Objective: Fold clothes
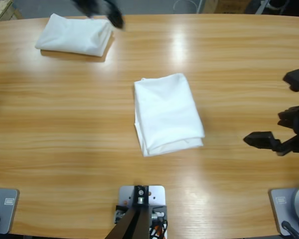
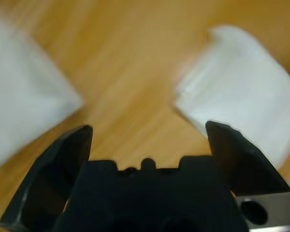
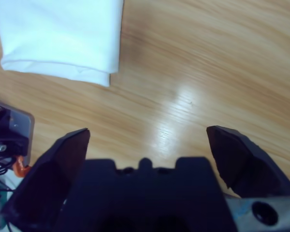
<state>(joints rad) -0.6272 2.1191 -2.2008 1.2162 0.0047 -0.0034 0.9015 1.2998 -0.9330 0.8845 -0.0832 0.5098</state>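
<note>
While 1 folded T-shirt rests at the table's far left, just beside the left gripper, whose jaws gape wide and empty, the second folded T-shirt lies mid-table, long axis running near to far, well left of the right gripper, equally wide and empty.

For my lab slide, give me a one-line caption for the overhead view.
Two folded white T-shirts lie apart on the wooden table, the right pincer open and empty beside them.
</note>
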